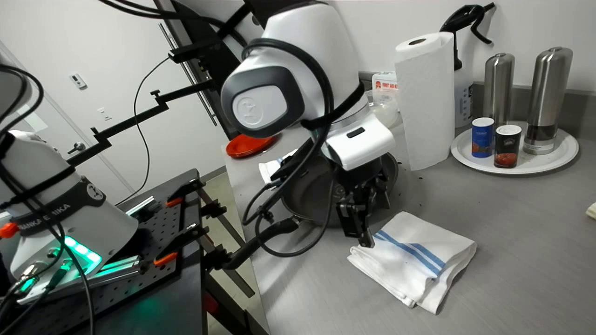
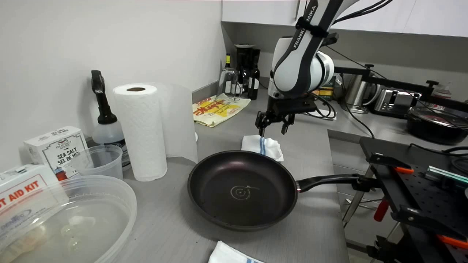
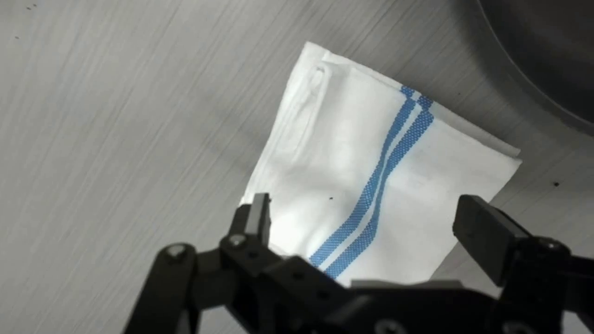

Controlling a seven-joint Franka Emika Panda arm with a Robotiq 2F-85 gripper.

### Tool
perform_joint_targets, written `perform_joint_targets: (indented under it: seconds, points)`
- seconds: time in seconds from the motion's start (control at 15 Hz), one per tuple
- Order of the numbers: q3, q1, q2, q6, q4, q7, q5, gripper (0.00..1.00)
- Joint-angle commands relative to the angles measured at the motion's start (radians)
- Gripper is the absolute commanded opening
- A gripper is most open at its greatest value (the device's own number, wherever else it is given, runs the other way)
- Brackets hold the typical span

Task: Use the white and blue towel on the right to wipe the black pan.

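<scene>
The folded white and blue towel [image 1: 414,260] lies on the grey counter beside the black pan. It also shows beyond the pan in an exterior view [image 2: 263,146] and fills the middle of the wrist view [image 3: 343,139]. The black pan [image 2: 243,190] sits flat, its handle towards the robot's table; the arm partly covers it in an exterior view [image 1: 307,197], and its edge shows at the wrist view's top right [image 3: 552,55]. My gripper [image 3: 364,204] is open and empty above the towel, fingers wide apart, in both exterior views [image 1: 378,225] [image 2: 273,132].
Another white and blue cloth [image 1: 270,170] lies on the pan's opposite side, cut off in an exterior view [image 2: 232,254]. A paper towel roll [image 2: 140,131], clear tubs [image 2: 91,219] and a plate [image 1: 565,149] with mills stand along the wall. A red dish [image 1: 249,145] is near the counter edge.
</scene>
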Motion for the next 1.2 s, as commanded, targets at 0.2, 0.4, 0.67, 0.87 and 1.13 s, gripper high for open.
perform_joint_targets:
  seconds: [0.2, 0.4, 0.67, 0.87, 1.13]
  points:
    - [0.014, 0.004, 0.091, -0.006, 0.116, -0.046, 0.039, 1.00]
    - [0.012, 0.005, 0.108, -0.009, 0.136, -0.048, 0.039, 1.00]
    - [0.009, 0.008, 0.121, -0.014, 0.153, -0.044, 0.042, 1.00]
    - [0.004, 0.013, 0.125, -0.019, 0.158, -0.038, 0.047, 1.00]
    - [0.016, 0.002, 0.130, -0.020, 0.164, -0.042, 0.058, 1.00]
